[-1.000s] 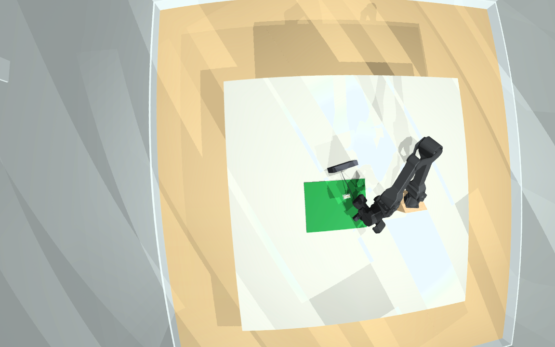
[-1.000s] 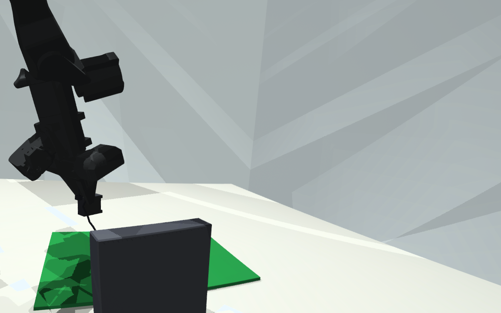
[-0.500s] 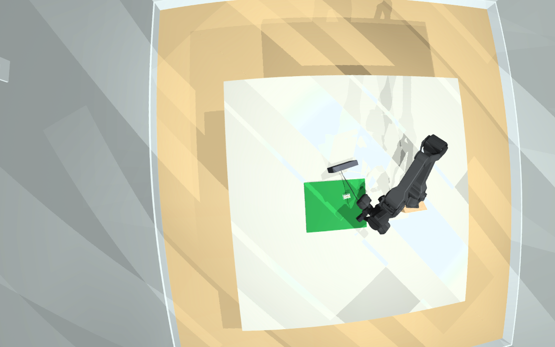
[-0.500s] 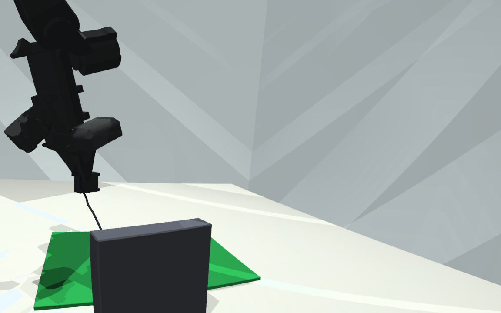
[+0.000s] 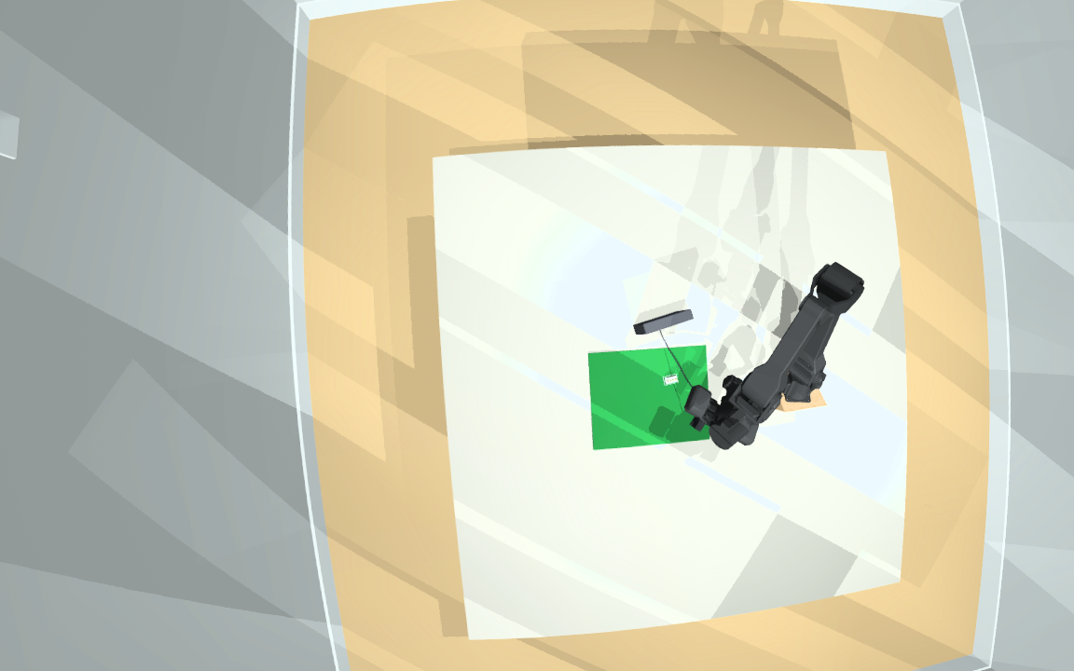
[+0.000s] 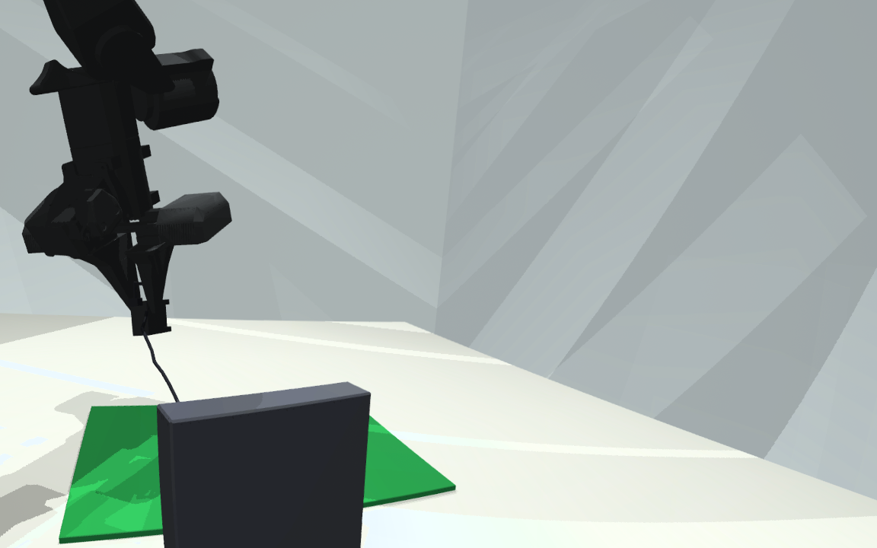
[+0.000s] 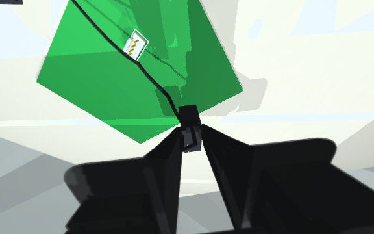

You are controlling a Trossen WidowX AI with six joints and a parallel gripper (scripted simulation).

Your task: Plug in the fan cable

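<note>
My gripper (image 7: 191, 129) (image 6: 150, 321) is shut on the small black plug (image 7: 189, 114), whose body sticks out past the fingertips in the wrist view. It holds the plug high above the near part of the green board (image 7: 86, 88) (image 5: 624, 400) (image 6: 400, 466). The white four-pin header (image 7: 137, 45) (image 5: 670, 379) stands on the board, up and left of the plug in the wrist view, its gold pins bare. The black cable (image 7: 168, 96) (image 6: 153, 361) (image 5: 675, 359) runs from the plug to the fan (image 5: 664, 321) (image 6: 264, 476). The header is hidden in the exterior view.
The dark fan block stands upright just past the board's edge. The arm (image 5: 795, 342) reaches in from the right in the top view, over a tan base block (image 5: 807, 405). The white table top (image 5: 524, 534) surrounds the board. The cable passes over the header in the wrist view.
</note>
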